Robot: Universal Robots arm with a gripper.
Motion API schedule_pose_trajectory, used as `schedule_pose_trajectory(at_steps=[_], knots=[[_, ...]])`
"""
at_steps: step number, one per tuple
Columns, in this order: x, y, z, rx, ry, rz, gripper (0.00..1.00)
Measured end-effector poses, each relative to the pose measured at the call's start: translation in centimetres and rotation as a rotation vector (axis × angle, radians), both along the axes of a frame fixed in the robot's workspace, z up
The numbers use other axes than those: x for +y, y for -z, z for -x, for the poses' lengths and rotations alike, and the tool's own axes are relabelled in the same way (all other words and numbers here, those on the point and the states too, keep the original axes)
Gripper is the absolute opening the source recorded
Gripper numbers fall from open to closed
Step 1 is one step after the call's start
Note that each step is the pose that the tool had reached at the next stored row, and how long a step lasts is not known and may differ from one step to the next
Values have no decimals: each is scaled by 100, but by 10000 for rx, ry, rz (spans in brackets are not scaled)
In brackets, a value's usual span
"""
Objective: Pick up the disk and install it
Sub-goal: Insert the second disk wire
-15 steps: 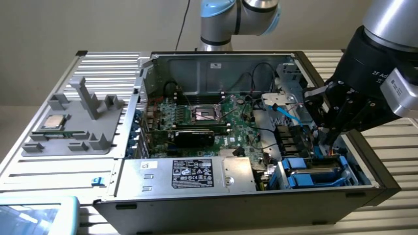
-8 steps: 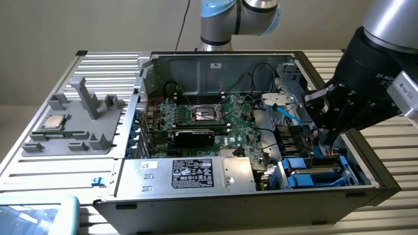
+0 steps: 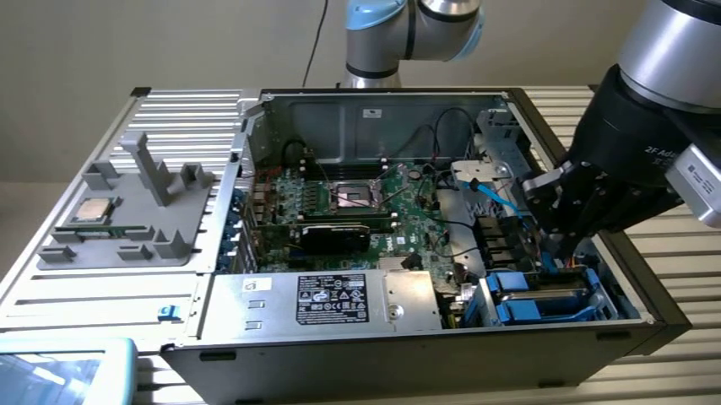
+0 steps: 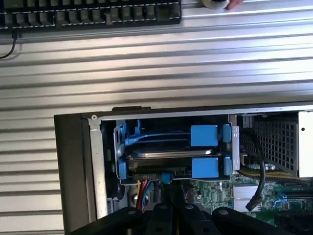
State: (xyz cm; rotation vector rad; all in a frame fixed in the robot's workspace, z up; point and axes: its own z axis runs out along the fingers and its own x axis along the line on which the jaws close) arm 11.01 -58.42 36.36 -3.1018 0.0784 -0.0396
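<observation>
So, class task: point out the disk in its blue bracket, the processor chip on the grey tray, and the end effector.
disk (image 4: 168,153): wrist view, on its silver edge between the blue bracket parts.
processor chip (image 3: 91,212): exterior view, on its silver top.
end effector (image 3: 560,251): exterior view, between its fingertips, above the drive bay.

Disk: dull silver metal casing, framed by a bright blue plastic bracket of smooth, slightly glossy finish; computer case: bare grey sheet metal inside, matt black outer walls; motherboard: green circuit board, matt; power supply box: brushed silver metal with a black printed label; claw: matt black body; bench: ribbed silver metal slats, faint sheen; parts tray: matt grey plastic.
</observation>
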Motion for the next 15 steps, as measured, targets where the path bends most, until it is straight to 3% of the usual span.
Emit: schedule_pose_trajectory(at_steps=[5,8,10,15], knots=[[-17,25,-1,1,-231,-2,11],[-87,42,0,0,-231,-157,11],[-108,71,-1,-1,-231,-250,11],[-122,137,-1,-2,-232,-383,11]])
